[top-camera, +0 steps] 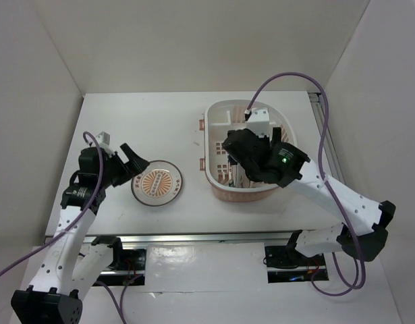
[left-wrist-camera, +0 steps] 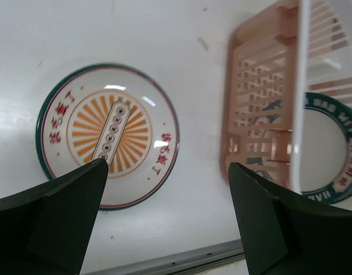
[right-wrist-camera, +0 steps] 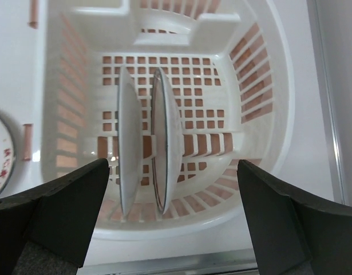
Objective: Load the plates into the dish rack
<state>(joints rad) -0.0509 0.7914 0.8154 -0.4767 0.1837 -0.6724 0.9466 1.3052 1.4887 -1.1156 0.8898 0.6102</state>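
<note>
On table [top-camera: 126, 115], left of dish rack [top-camera: 212, 135]: sunburst plate [top-camera: 156, 183], one item, lying flat, face up, not yet loaded. It is round, so there is no long axis to line up with, and any stretch of rim should serve for a pinch.

Left gripper [top-camera: 134, 164]: at the plate's far-left rim, jaws apart, holding nothing. From the claw, the plate lies to the right and slightly toward the near edge. In the wrist view it sits ahead, offset toward the left finger [left-wrist-camera: 55, 223] rather than centred. This is judged the nearer arm by a wide margin.

Dish rack: near the plate on its right, not touching it. It holds the first upright plate [right-wrist-camera: 129, 149] and second upright plate [right-wrist-camera: 164, 143], on edge, close together, with open slotted floor beside them.

Right gripper [right-wrist-camera: 173, 166]: poised over the rack, jaws apart, empty, well apart from the sunburst plate.
</note>
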